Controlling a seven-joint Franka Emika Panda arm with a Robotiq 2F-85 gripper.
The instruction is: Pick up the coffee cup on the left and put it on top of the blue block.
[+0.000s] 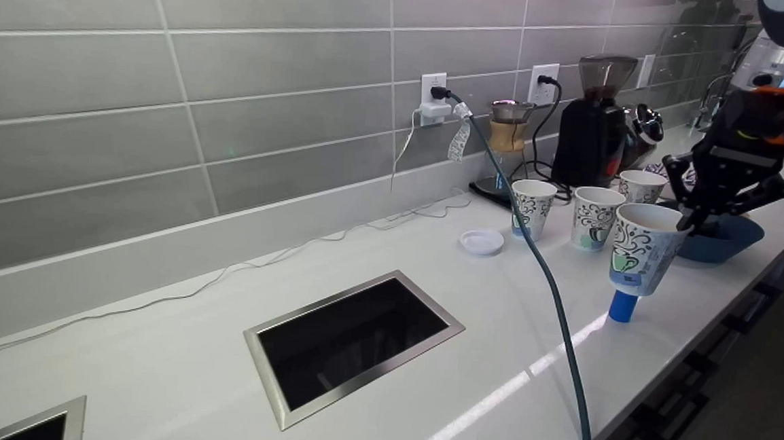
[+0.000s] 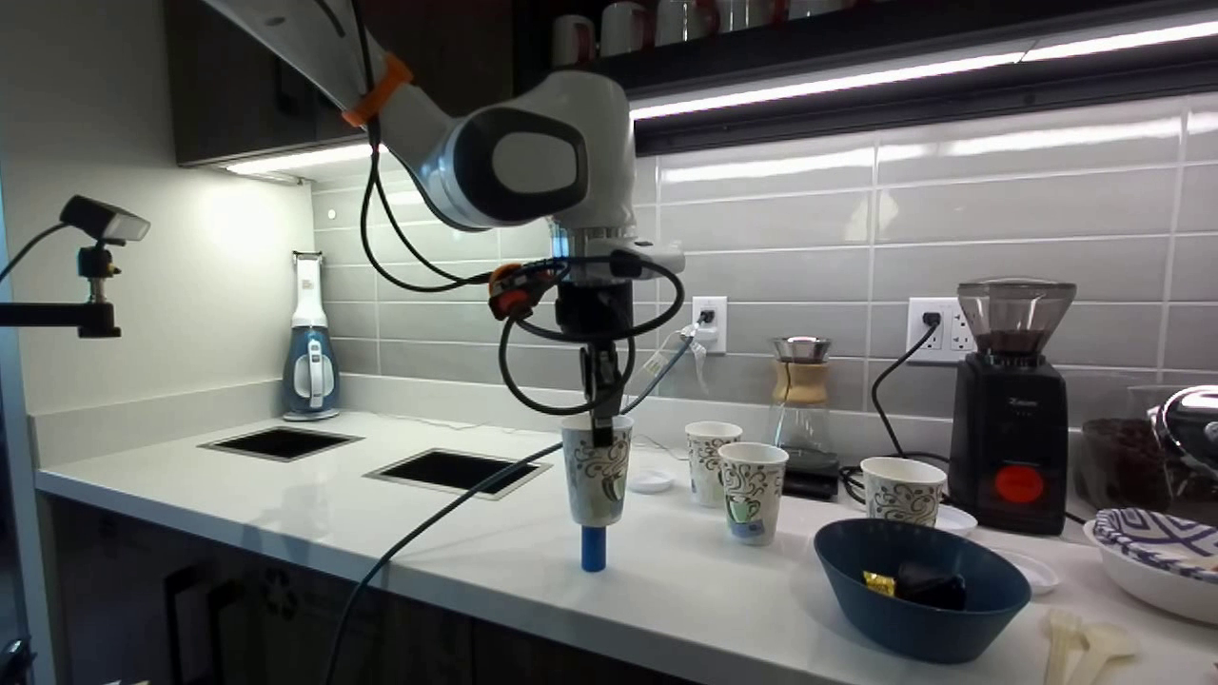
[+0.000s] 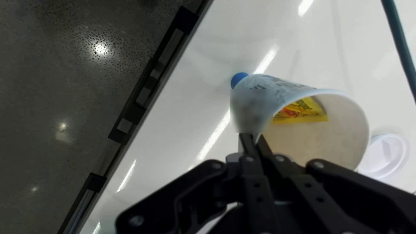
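Observation:
The white patterned coffee cup point(image 1: 642, 252) stands nearly upright over the blue block point(image 1: 622, 307) in both exterior views point(image 2: 596, 471). Its base meets or slightly overlaps the block's top point(image 2: 593, 550); I cannot tell whether it rests on it. My gripper point(image 2: 602, 433) comes from above and is shut on the cup's rim wall, one finger inside and one outside. In the wrist view, the fingertips point(image 3: 255, 136) pinch the rim of the cup point(image 3: 325, 139). A yellow packet point(image 3: 302, 112) lies inside it. Only a blue edge of the block point(image 3: 239, 79) shows there.
Several like cups point(image 2: 753, 490) stand behind on the counter. A dark-blue bowl point(image 2: 913, 609) with wrapped items is beside them. A teal cable point(image 1: 557, 298) crosses the counter near the block. A white lid point(image 1: 481, 242) lies nearby. The counter's front edge point(image 3: 156, 100) is close to the block.

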